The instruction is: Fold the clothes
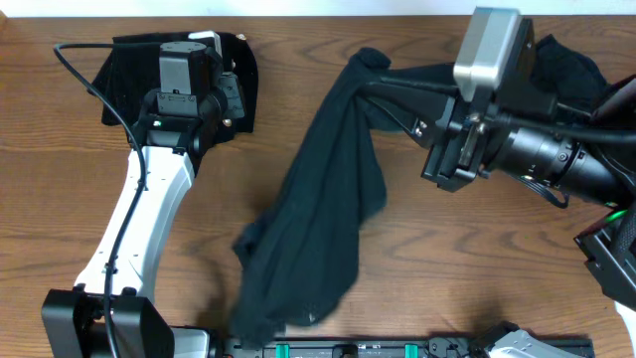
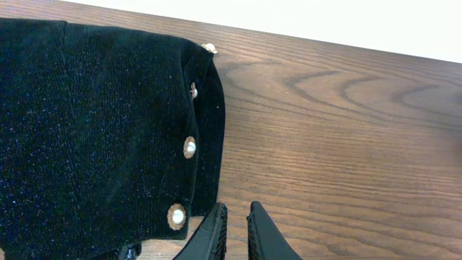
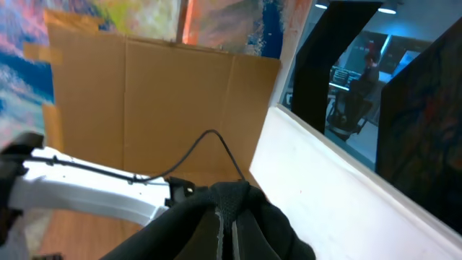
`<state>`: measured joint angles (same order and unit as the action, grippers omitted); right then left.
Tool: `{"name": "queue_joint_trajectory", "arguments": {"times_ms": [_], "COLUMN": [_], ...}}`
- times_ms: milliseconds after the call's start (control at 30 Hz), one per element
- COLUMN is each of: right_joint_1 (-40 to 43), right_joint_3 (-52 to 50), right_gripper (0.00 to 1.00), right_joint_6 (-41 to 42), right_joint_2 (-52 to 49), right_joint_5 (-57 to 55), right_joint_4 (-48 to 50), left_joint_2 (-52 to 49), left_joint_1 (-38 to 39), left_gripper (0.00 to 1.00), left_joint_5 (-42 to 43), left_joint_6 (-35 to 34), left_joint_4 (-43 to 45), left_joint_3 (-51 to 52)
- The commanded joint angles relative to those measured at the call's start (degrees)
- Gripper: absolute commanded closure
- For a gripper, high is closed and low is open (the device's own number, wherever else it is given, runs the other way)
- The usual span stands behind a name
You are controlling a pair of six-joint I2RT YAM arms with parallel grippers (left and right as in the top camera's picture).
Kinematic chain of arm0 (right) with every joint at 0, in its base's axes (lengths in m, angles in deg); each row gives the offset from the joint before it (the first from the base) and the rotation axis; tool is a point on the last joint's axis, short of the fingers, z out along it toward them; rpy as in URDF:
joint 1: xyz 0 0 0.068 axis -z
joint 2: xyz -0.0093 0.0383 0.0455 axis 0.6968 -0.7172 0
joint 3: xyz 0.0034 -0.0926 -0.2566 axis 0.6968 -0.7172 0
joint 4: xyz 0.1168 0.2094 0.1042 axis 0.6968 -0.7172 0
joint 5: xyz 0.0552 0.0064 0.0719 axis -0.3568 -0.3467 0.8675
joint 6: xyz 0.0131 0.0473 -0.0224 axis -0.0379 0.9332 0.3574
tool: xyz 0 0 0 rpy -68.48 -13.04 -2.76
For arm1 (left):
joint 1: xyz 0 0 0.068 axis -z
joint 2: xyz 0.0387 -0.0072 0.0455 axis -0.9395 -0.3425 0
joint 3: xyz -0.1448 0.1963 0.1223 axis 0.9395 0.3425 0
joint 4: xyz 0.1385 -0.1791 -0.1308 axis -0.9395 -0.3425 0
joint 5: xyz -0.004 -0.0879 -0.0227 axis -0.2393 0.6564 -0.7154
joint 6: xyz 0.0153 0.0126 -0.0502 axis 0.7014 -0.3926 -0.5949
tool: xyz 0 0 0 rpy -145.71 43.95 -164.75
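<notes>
L claw (image 2: 237, 211): clenched, nothing in it, over bare table (image 2: 346, 144) just right of a folded black garment (image 2: 94, 123) w/ pearl buttons (image 2: 189, 146). Centre: black shirt (image 1: 328, 199) drapes diagonally, lower end bunched on table near front edge. R claw (image 3: 225, 217): clenched on shirt's upper end; more dark clothes (image 1: 571, 60) at far-right corner.

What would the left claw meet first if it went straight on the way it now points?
Probably bare tabletop; the left claw aims just beside the black buttoned garment, not at it. Depth is unclear.
</notes>
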<state>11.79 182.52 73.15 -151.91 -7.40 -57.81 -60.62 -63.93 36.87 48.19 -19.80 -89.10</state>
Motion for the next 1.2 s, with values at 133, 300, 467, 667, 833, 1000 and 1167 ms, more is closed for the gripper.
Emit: {"name": "queue_joint_trajectory", "arguments": {"times_ms": [133,300,467,667,833,1000,1167], "right_joint_1": [0.90,4.35,9.68,15.72,20.35,25.27,30.64], "right_joint_3": [1.25,1.22,1.22,1.20,1.18,1.18,1.20], "right_gripper": [0.99,0.99,0.99,0.99,0.99,0.99,0.80], "right_joint_6": [-11.30,-11.34,-11.26,-11.15,-11.13,-9.79,-3.91], "right_joint_2": [-4.92,-9.40,-13.68,-19.47,-25.38,-31.71,-35.10], "right_joint_5": [-0.92,-9.14,-13.70,-19.67,-23.93,-24.79,-26.10], "right_joint_4": [-5.75,-12.17,-16.94,-27.28,-31.47,-28.63,-21.07], "left_joint_2": [0.55,0.55,0.55,0.55,0.55,0.55,0.55], "left_joint_1": [-0.26,-0.26,-0.26,-0.24,-0.24,-0.24,-0.24], "left_gripper": [0.87,0.87,0.87,0.87,0.87,0.87,0.87], "left_joint_5": [0.35,0.35,0.35,0.37,0.37,0.39,0.37], "left_joint_6": [-0.48,-0.26,-0.28,-0.28,-0.28,-0.28,-0.28], "left_joint_4": [-0.13,-0.81,-1.22,-1.40,-1.40,-1.84,-3.41], "left_joint_3": [-0.26,-0.26,-0.26,-0.26,-0.26,-0.26,-0.26]}}
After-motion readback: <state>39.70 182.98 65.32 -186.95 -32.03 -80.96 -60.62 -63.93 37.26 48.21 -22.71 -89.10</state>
